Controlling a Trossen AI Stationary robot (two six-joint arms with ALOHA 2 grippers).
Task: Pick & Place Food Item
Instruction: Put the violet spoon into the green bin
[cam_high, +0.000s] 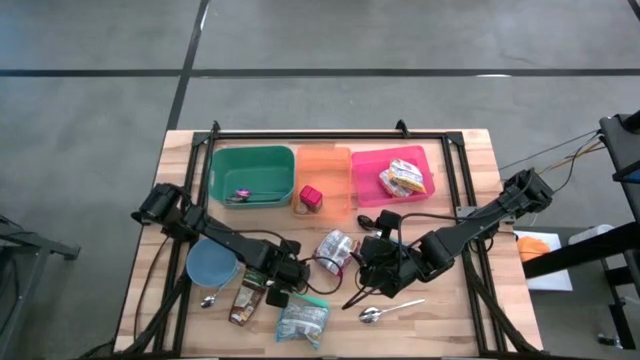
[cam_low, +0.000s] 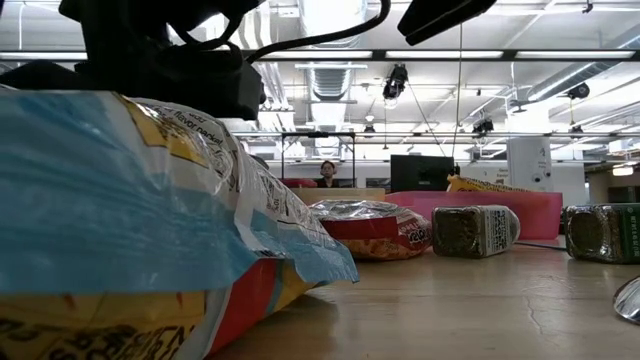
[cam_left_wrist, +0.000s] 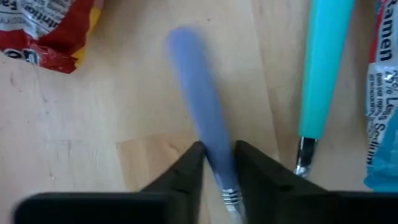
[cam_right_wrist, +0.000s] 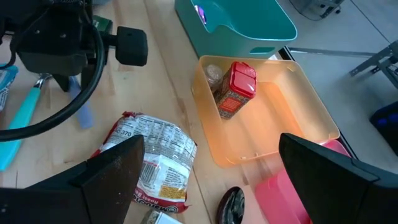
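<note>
Wooden table (cam_high: 455, 300) carries three plastic bins. Left gripper (cam_left_wrist: 219, 163) clamps its fingers on a blue-handled utensil (cam_left_wrist: 199, 112) beside the red snack bag (cam_right_wrist: 152, 165); right gripper (cam_right_wrist: 208, 171) hangs wide apart above that bag.

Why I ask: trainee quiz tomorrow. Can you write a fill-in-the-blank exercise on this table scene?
1. The middle plastic bin holding the red-capped spice jar is coloured ___.
2. The left gripper has its jaws either side of a plastic utensil handle coloured ___.
3. The right-hand plastic bin holding the crinkled yellow snack bag is coloured ___.
Missing words: orange; blue; pink.
</note>
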